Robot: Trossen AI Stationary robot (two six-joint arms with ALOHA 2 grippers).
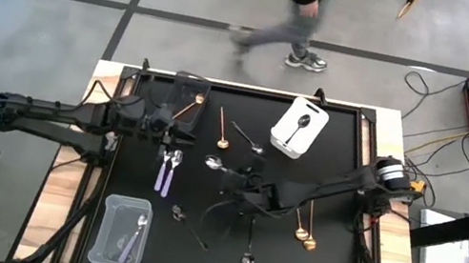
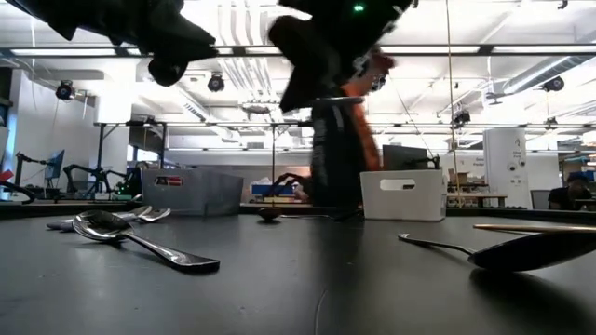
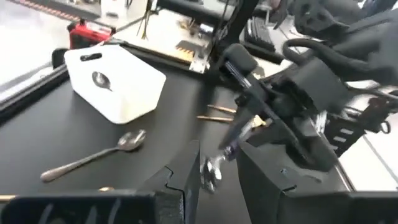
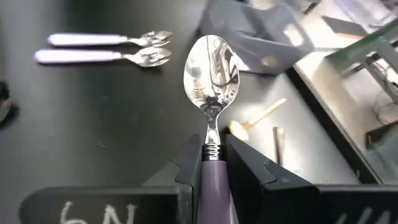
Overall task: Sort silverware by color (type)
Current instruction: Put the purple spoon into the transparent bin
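We see the right end effector [image 4: 211, 165] over the middle of the surface [image 1: 344, 170], grasping a lilac-handled spoon [image 4: 211, 81] by its handle, bowl forward. Two more lilac-handled spoons [image 1: 167, 173] lie side by side left of centre. The left end effector [image 1: 177, 137] is open and empty, near the far-left corner.
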